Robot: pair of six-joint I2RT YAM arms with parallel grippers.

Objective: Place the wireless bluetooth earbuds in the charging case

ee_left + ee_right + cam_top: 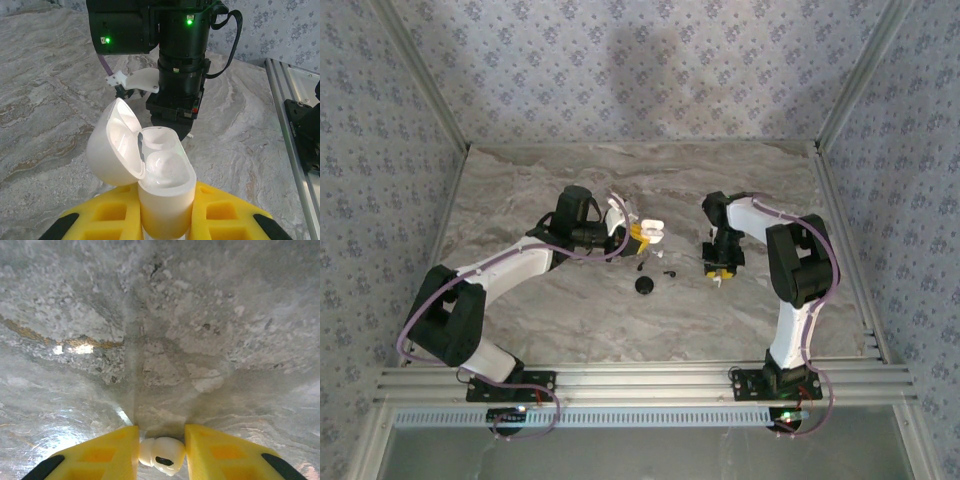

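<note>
Your left gripper (165, 222) clamps the open white case (167, 175), both wells apparently empty, while your right gripper (161, 447) is closing on one pale earbud (162, 457) on the table (150, 315), so both insertions remain.

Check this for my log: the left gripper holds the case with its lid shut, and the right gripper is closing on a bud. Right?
One slip: the lid stands open, as the left wrist view shows. The left gripper does hold the case, and the right gripper is closing on a bud.
</note>
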